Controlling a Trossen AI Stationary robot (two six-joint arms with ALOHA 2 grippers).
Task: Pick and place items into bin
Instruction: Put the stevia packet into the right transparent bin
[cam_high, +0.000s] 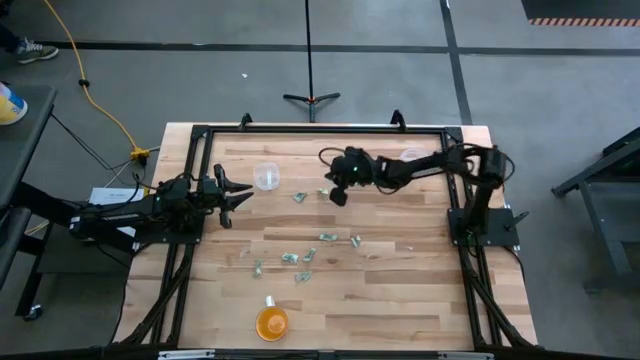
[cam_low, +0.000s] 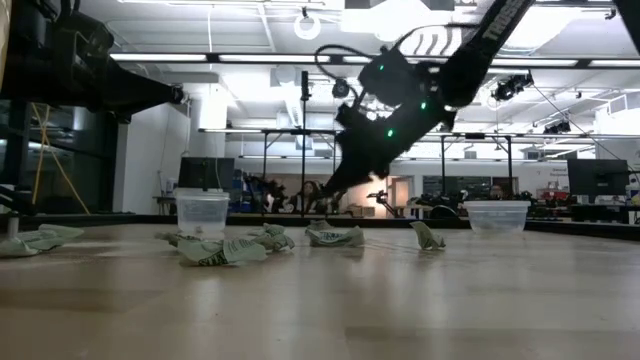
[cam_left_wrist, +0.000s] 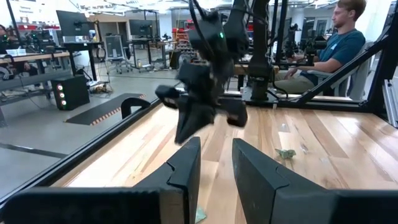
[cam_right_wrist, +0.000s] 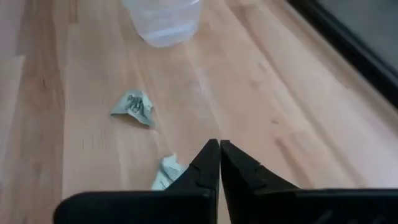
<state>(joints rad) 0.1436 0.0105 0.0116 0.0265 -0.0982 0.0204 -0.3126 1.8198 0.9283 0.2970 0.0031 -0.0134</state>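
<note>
your right gripper (cam_right_wrist: 219, 163), jaws closed on nothing, hovers by an item (cam_right_wrist: 166, 172) near the table's (cam_high: 400, 300) far edge, so open and descend; left gripper (cam_high: 240, 194), jaws apart, waits at the left edge.

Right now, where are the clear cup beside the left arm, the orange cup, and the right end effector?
clear cup (cam_high: 266, 177): high view, centre of its round opening.
orange cup (cam_high: 272, 323): high view, middle of its orange inside.
right end effector (cam_right_wrist: 219, 160): right wrist view, seam between closed fingertips.

white lettering on the right arm (cam_low: 500, 22) is too partial to read.
</note>
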